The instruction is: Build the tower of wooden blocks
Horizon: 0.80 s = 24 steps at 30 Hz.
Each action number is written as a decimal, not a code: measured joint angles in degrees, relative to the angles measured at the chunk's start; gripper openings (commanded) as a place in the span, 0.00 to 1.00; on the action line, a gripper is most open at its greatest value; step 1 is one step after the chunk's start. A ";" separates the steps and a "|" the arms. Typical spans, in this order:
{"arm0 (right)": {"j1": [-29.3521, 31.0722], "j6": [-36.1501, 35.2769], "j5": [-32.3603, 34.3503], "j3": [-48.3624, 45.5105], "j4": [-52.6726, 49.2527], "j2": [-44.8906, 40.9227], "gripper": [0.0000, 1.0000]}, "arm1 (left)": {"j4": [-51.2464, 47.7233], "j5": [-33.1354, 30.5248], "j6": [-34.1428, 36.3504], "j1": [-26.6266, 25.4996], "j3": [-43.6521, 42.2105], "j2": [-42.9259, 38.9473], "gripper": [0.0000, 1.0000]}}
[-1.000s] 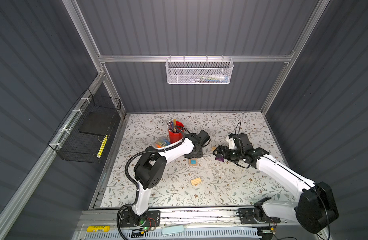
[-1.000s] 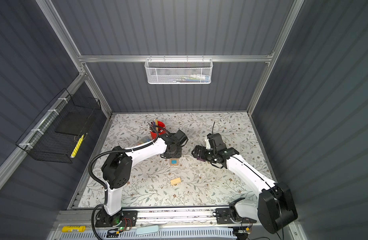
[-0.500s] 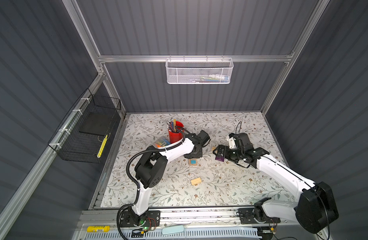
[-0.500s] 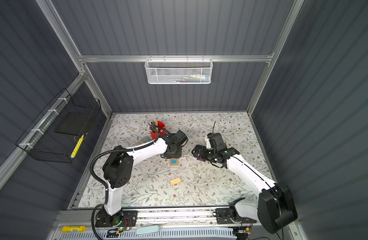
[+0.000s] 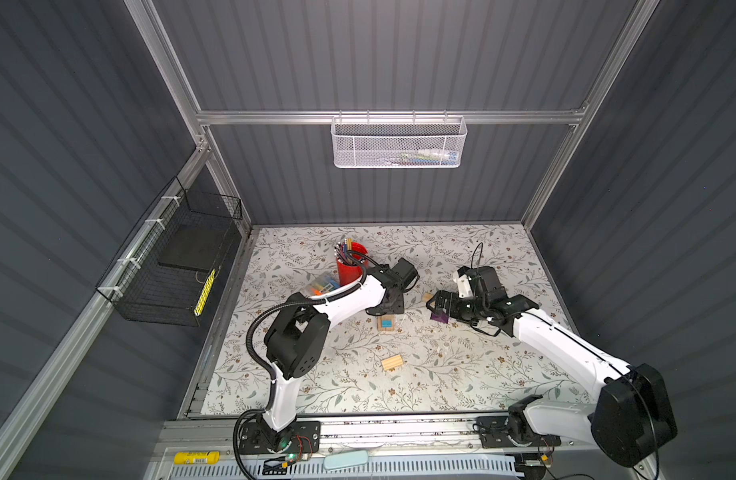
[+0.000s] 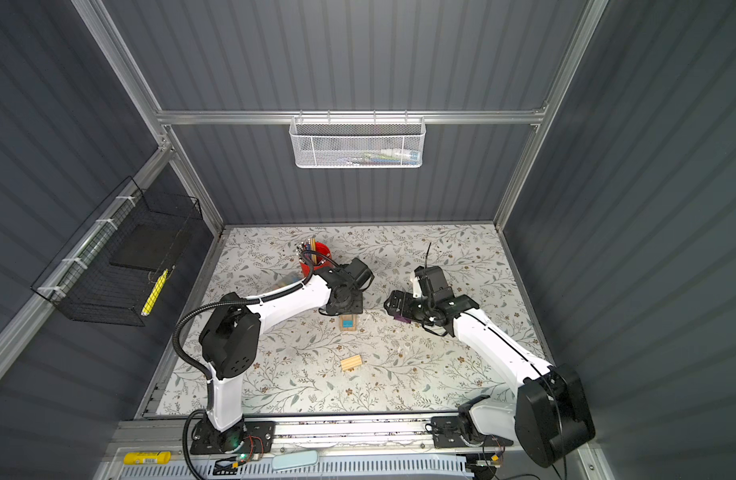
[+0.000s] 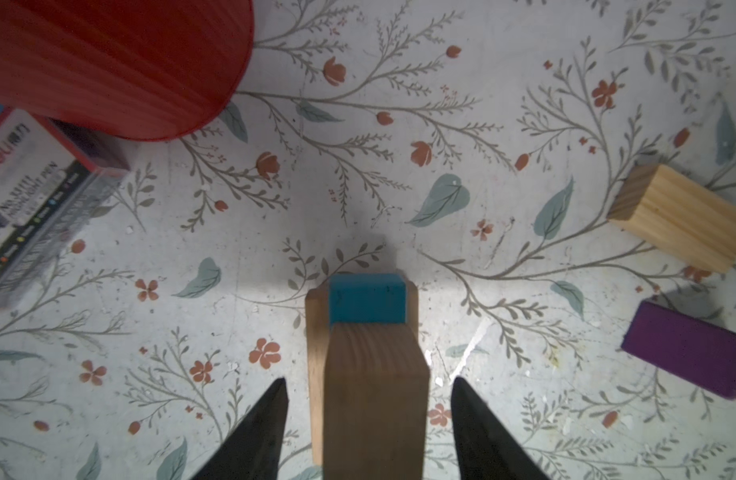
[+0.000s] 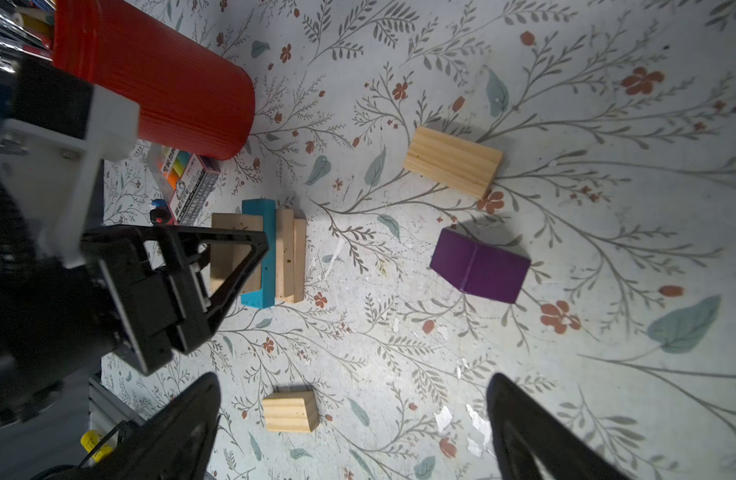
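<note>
Tan loose brick [image 5: 392, 363] lies nearest the front; behind it the tower [image 5: 387, 323] stands mid-table, the left gripper [image 7: 368, 380] straddling its top brick [image 7: 374, 415], jaws parted and clear of both sides. The right gripper [image 8: 353, 376] hangs wide open and empty near the purple block [image 8: 480, 266]; the red cup [image 5: 349, 270] stands farthest back.

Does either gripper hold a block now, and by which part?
Nothing is held. The left gripper stands open around the top tan block, with gaps on both sides. The right gripper is open and empty.
</note>
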 measured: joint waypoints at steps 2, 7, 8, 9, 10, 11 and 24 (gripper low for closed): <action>0.00 -0.37 0.33 0.55 -1.05 0.13 0.99 | 0.52 -0.02 0.00 0.04 -0.59 -1.97 0.70; 0.00 -1.84 1.75 4.46 -3.61 1.90 0.99 | 3.28 -0.26 0.17 0.63 -4.37 -9.18 0.76; 0.00 -2.21 2.12 5.38 -4.17 2.45 0.99 | 3.54 -0.42 0.26 0.68 -4.87 -10.23 0.77; 0.07 -2.58 2.69 6.56 -4.92 3.30 0.99 | 4.00 -0.63 0.42 0.70 -5.49 -11.56 0.78; 0.07 -3.02 3.37 8.00 -5.77 4.44 0.99 | 4.46 -0.90 0.68 0.81 -6.03 -12.68 0.78; 0.07 -3.34 4.00 9.31 -6.62 5.57 0.99 | 5.40 -1.11 0.94 0.81 -6.95 -13.79 0.80; 0.07 -8.35 9.38 26.45 -13.88 26.88 0.99 | 14.05 -2.08 6.62 1.07 -21.33 -28.24 0.99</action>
